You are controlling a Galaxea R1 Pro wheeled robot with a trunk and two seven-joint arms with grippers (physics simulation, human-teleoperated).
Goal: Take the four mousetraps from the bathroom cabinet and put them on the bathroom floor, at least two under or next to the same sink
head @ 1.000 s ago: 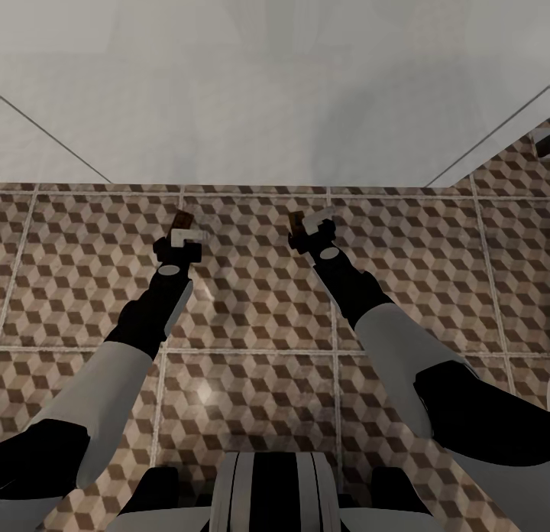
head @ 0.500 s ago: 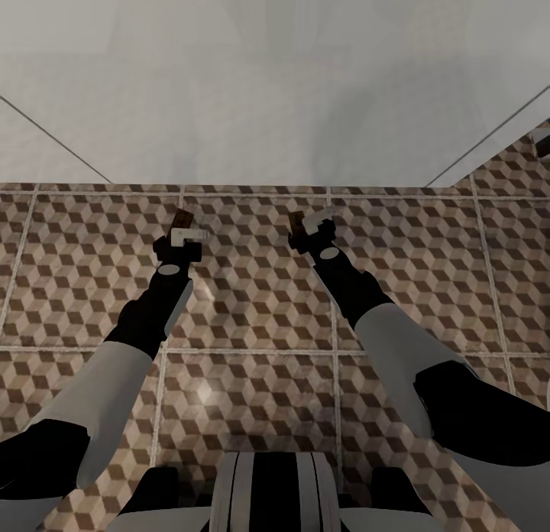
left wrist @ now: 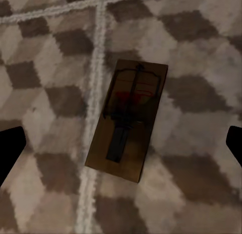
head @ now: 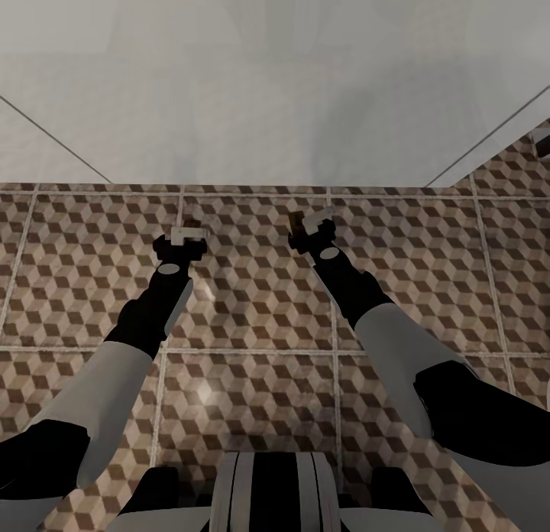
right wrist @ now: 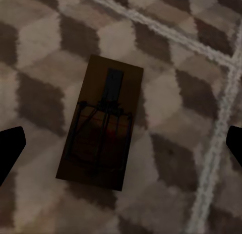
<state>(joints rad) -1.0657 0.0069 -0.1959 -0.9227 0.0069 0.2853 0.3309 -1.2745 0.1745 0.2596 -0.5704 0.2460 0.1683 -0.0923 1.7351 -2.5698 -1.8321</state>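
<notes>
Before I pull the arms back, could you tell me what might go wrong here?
1. The left pincer and right pincer hang open directly over the left trap and right trap, which lie flat on the floor. A dip or sideways sweep could knock them.
2. Both traps lie just ahead of the base, so rolling forward may run over them.

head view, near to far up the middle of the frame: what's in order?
Robot trunk → cube-pattern bathroom floor → left gripper and right gripper, roughly level, each over a mousetrap (right one) → white surface beyond the tiles.
</notes>
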